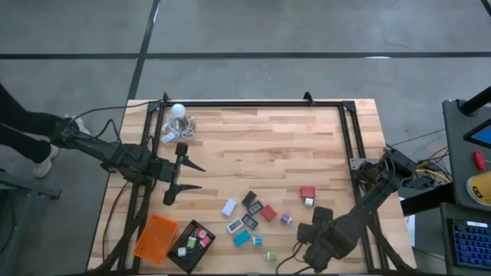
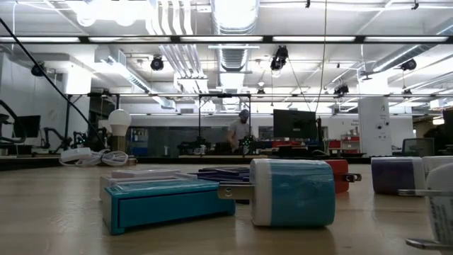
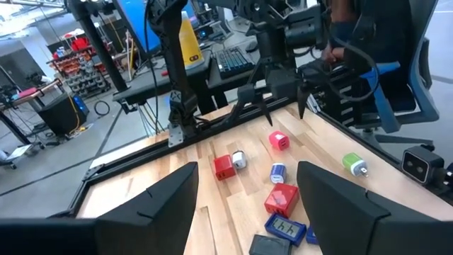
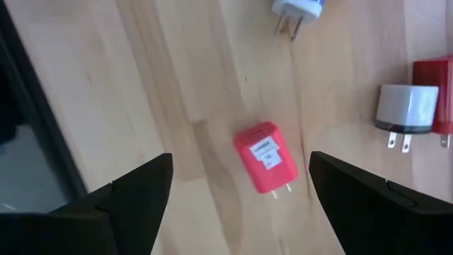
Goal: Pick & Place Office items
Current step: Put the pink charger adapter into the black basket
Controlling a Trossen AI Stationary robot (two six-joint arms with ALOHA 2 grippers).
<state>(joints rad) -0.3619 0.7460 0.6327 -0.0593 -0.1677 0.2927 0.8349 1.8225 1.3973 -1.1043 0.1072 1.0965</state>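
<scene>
Office items lie scattered on the wooden tabletop, mostly toward its 6 o'clock edge in the high view, with a few already inside the black tray beside the orange tray at 7 o'clock; the right gripper hovers over the 5 o'clock area, its fingers spread wide and holding nothing; between them in the right wrist view sits a small red plug block, long axis tilted slightly off that picture's vertical, its two prongs pointing toward the camera's lower edge; a white-and-blue plug and a grey-white plug against a red block lie just beyond it; the left gripper waits at 9 o'clock, partly open and empty, aimed across the tabletop toward the pieces; a white bulb with coiled cord rests at 11 o'clock; in the low view a teal-and-white plug lies on its side, prong pointing to 9 o'clock, beside a flat teal box.
</scene>
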